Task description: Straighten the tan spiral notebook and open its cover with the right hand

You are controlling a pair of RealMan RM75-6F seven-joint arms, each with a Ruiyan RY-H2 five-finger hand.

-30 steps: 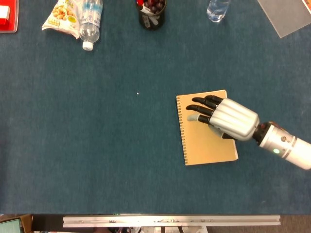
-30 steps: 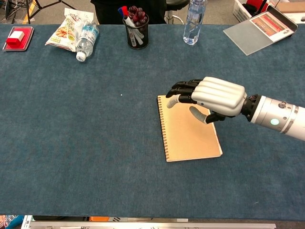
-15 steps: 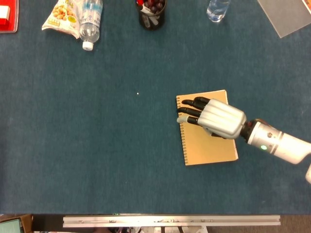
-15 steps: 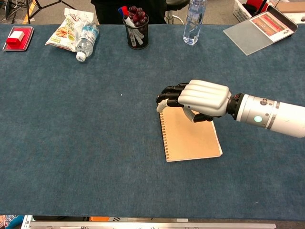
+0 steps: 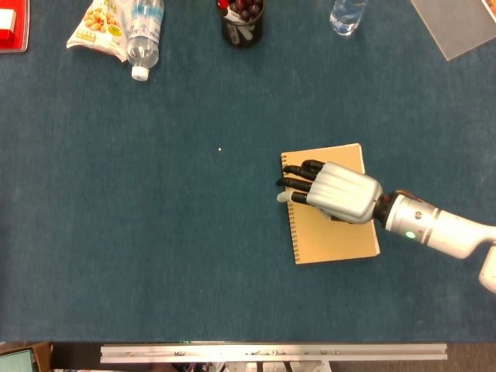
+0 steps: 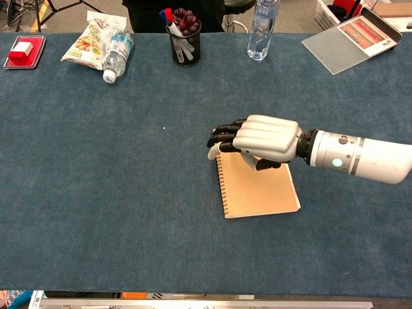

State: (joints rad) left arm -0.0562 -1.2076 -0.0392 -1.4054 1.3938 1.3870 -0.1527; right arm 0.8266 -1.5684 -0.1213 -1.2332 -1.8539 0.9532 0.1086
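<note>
The tan spiral notebook [image 5: 335, 231] [image 6: 257, 190] lies shut on the blue table, right of centre, its wire spine along its left edge. My right hand [image 5: 332, 191] [image 6: 257, 139] is stretched over the notebook's upper half, palm down. Its dark fingertips [image 5: 289, 183] [image 6: 216, 136] reach the spine at the upper left corner and stick out slightly past it. Whether they touch the cover is unclear, and nothing is held. The left hand shows in neither view.
Along the far edge lie a snack bag [image 6: 90, 40], a toppled water bottle [image 6: 113, 51], a black pen cup [image 6: 183, 37], an upright clear bottle [image 6: 262, 27] and a red box [image 6: 23, 50]. A grey board [image 6: 351, 38] sits far right.
My right hand has slid left across the notebook's cover, its fingertips going from just inside the spine edge to slightly past it. The notebook has stayed where it was, still shut.
</note>
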